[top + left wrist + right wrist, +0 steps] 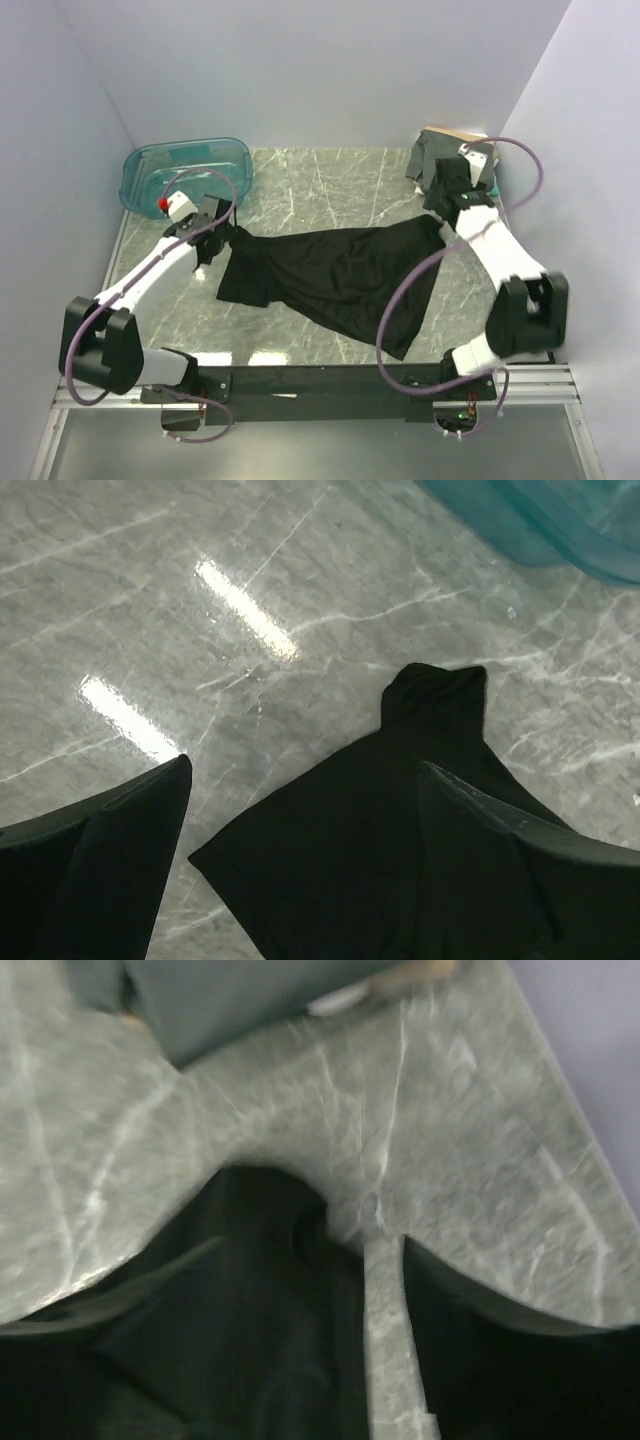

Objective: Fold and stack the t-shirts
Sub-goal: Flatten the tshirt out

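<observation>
**Both pincers parted over the ends of the black shirt**

In the top view the left arm [150, 275] rises from its base at 8 o'clock and slants toward 10 o'clock. Its wrist dips over the left end of the black t-shirt [340, 275]. The left gripper [305, 770] stands wide. Its two dark fingers [120, 860] are spread well apart, and a corner of the black cloth lies slack on the table below them, with nothing pinched.

The right arm [500, 260] climbs from 4 o'clock, folds at the elbow and reaches toward 1 o'clock, its wrist above the shirt's right end. The right gripper [310, 1245] also shows its jaws apart, with a bunched peak of black cloth in the gap. That view is blurred, so I cannot tell whether either finger touches the cloth.

The black t-shirt sprawls unfolded across the middle of the table [330, 180], from 9 o'clock to 3 o'clock, and one flap trails toward 5 o'clock.

At 1 o'clock, in the far corner, sits a small pile with a dark grey-green t-shirt [430, 155] and a tan one [465, 133] at its far side.

A translucent teal bin [140, 165] sits at 10 o'clock.

The tabletop is glossy grey-green marble with white veins and bright light streaks. Plain pale lavender walls [330, 70] close it in on three sides. Purple cables [400, 300] loop from both arms.
</observation>
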Controlling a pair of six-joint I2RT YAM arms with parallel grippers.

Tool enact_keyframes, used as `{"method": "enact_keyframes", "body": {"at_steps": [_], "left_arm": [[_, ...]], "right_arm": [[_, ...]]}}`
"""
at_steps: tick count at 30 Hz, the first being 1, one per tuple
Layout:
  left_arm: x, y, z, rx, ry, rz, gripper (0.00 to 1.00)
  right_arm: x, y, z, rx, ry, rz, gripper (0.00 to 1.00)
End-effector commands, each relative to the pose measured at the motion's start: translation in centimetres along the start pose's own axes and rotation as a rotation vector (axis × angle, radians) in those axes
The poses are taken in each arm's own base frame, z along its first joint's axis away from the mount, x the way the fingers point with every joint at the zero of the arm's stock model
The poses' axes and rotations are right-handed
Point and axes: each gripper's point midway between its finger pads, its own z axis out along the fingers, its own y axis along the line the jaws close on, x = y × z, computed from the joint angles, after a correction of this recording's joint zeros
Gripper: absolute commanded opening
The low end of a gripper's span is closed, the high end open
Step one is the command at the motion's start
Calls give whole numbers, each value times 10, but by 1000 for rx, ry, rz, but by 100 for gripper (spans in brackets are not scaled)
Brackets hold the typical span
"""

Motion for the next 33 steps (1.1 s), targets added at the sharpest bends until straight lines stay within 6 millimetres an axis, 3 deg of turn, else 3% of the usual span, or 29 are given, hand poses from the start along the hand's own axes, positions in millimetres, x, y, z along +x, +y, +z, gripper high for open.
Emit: {"method": "enact_keyframes", "body": {"at_steps": [1, 4, 7, 8, 10, 14, 16, 19, 23, 27, 29, 33], "left_arm": [[-40, -22, -17, 36, -73, -66, 99], [-42, -30, -27, 118, -69, -62, 99], [-37, -21, -35, 143, -54, -75, 99], [-32, -18, -36, 146, -41, -75, 99], [-16, -9, -37, 166, 4, -80, 99], [19, 9, -37, 210, 84, -82, 99], [42, 25, -34, 208, 132, -89, 99], [65, 30, -29, 239, 186, -103, 99], [82, 41, -19, 184, 228, -110, 99], [98, 44, -10, 149, 282, -72, 90], [105, 44, -8, 136, 319, -49, 79], [110, 48, -7, 102, 346, -28, 68]], "right_arm": [[-50, 12, 7, -16, -85, 58, 79], [-47, 18, 14, -15, -44, 39, 83], [-33, 26, 5, -93, -22, 83, 84], [-35, 30, -6, -149, -33, 107, 84], [-9, 37, -13, -227, 17, 125, 85], [38, 49, -47, -434, 69, 171, 89], [52, 48, -56, -470, 78, 205, 89], [74, 47, -75, -556, 86, 242, 90], [89, 32, -89, -566, 55, 285, 91], [97, 22, -93, -547, 38, 302, 91], [99, 19, -94, -539, 32, 304, 91], [102, 13, -92, -513, 30, 299, 91]]}}
